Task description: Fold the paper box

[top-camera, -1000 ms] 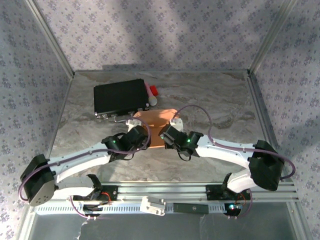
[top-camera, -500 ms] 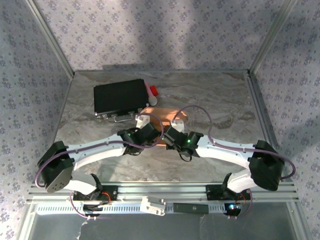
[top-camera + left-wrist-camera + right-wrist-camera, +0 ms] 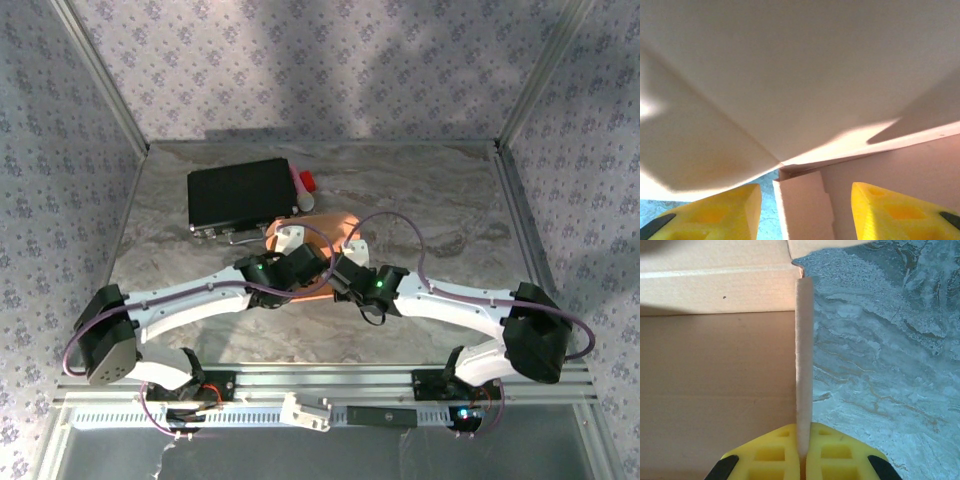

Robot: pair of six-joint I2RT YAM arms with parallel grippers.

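The box (image 3: pixel 322 230) sits at the centre of the top view on the counter (image 3: pixel 440 200). It is just below and right of the black case (image 3: pixel 240 195), and both arms converge on it.

By my reading the fold is about midway. The box is no flat sheet, since walls stand up and creases are set, but it is not closed. A big panel hangs over the left wrist camera, and a small tab (image 3: pixel 802 207) at the bottom centre of that view is untucked. I judge that 3 things are left: tuck the tabs, square up the remaining walls, shut the top.

The right claw (image 3: pixel 803 442) is clamped on 1 thin upright wall. In the right wrist view that wall is edge-on, a pale strip running up the middle (box floor to its left, bare counter to its right). The left claw (image 3: pixel 806 190) stands apart, holding nothing. Its 2 yellow fingers (image 3: pixel 720 210) sit at the bottom corners of its view, either side of the tab without touching it.

The top view gives the layout, but the wrists cover the grips there, and the wrist views settle them. The left wrist view adds the inside corner where the panels meet. The right wrist view adds the wall's outer side against the counter.
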